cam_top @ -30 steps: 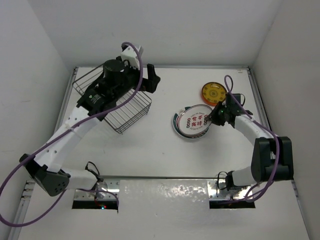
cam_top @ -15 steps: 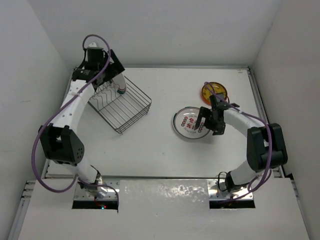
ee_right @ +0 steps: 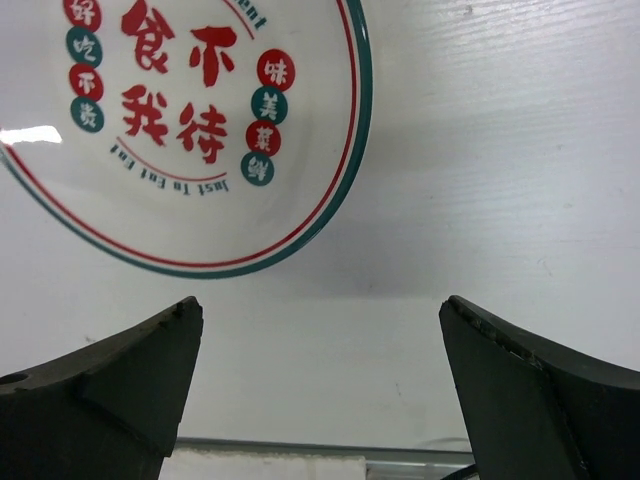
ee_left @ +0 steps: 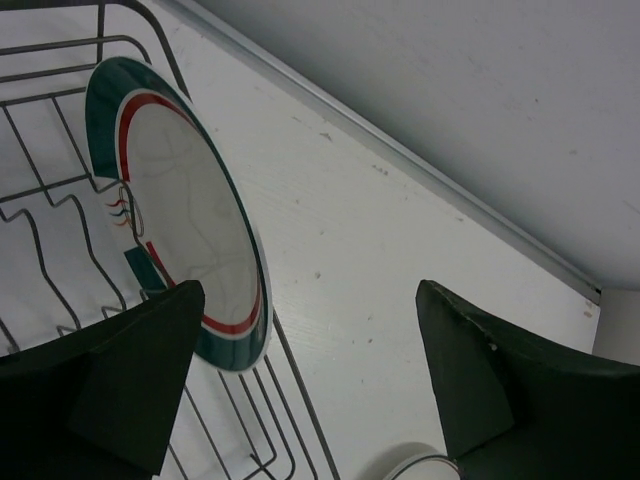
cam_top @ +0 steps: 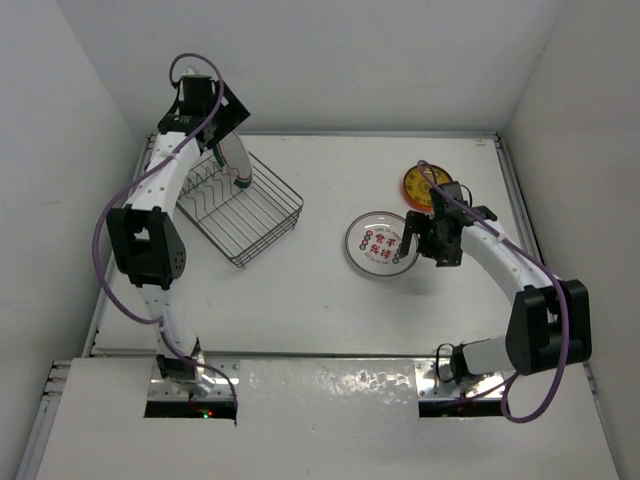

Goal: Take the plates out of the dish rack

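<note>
left pincer (ee_left: 310, 300) wide open, empty; upright plate (ee_left: 180, 230) in the dish rack (cam_top: 256, 214) sits just left of it.

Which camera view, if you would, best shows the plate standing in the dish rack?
Left wrist: the plate stands on edge, close up, rim bands clear. Top external shows the dish rack, but the plate is hard to make out. Right wrist misses it.
</note>
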{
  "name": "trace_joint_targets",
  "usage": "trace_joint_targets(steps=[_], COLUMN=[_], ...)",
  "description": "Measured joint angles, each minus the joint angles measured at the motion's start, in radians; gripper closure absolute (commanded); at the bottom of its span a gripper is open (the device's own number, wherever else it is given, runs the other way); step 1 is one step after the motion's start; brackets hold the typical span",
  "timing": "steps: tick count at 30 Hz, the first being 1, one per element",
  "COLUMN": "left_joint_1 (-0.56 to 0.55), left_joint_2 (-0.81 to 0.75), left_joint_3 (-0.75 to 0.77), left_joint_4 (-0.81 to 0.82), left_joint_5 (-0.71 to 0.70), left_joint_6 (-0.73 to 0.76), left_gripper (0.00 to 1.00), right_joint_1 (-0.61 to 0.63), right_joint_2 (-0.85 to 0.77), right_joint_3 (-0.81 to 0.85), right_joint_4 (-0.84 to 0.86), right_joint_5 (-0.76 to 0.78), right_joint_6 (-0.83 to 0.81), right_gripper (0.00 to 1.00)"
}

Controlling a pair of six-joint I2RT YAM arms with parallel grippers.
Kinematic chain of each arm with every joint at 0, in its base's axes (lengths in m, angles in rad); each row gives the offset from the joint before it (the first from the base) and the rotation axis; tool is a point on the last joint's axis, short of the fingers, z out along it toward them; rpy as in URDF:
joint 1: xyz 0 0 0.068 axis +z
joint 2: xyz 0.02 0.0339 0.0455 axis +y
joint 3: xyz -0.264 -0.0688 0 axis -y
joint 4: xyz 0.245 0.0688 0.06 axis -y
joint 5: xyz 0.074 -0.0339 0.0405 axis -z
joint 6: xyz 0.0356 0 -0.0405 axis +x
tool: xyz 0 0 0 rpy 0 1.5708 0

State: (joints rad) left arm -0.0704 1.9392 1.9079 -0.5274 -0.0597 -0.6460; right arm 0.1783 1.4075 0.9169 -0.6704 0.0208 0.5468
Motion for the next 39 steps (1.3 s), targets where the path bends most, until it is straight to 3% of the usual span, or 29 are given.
trace_joint_targets(steps=[3,8,12,15,17,20,26,34,36,39], left_joint_1=[0.001,0.001,0.002,0.004,0.005,0.005,0.009,-0.006,-0.046,-0.227], left_joint_2=[0.076,0.156,0.177,0.179,0.179,0.176,0.110,-0.095,-0.181,-0.311], left_joint_3=[0.060,0.106,0.106,0.108,0.120,0.143,0.144,0.158,0.098,-0.023], left_joint_4=[-0.005,-0.043,-0.062,-0.064,-0.068,-0.105,-0.127,-0.094,-0.049,0.000], left_joint_5=[-0.011,-0.042,-0.049,-0.044,-0.037,-0.037,-0.017,0.148,0.154,0.134], left_joint_6=[-0.013,-0.038,-0.050,-0.045,-0.036,-0.008,0.080,0.341,0.445,0.657], left_gripper=[0.21,0.39,0.73,0.89,0.95,1.00,1.00,1.00,1.00,1.00], right_joint_1=[0.000,0.000,0.000,0.000,0.000,0.000,0.000,0.000,0.000,-0.004], right_joint_2=[-0.031,-0.044,-0.045,-0.045,-0.045,-0.050,-0.063,-0.042,-0.021,0.027], right_joint_3=[0.000,0.000,0.000,0.017,0.036,0.061,0.111,0.351,0.427,0.553], right_joint_4=[-0.023,-0.058,-0.080,-0.103,-0.113,-0.116,-0.132,-0.199,-0.200,-0.180], right_joint_5=[-0.016,-0.034,-0.048,-0.050,-0.050,-0.050,-0.050,-0.067,-0.094,-0.156], right_joint_6=[-0.013,-0.031,-0.035,-0.039,-0.040,-0.039,-0.030,0.007,0.036,0.104], right_gripper=[0.01,0.01,0.01,0.01,0.01,0.01,0.01,0.01,0.01,0.01])
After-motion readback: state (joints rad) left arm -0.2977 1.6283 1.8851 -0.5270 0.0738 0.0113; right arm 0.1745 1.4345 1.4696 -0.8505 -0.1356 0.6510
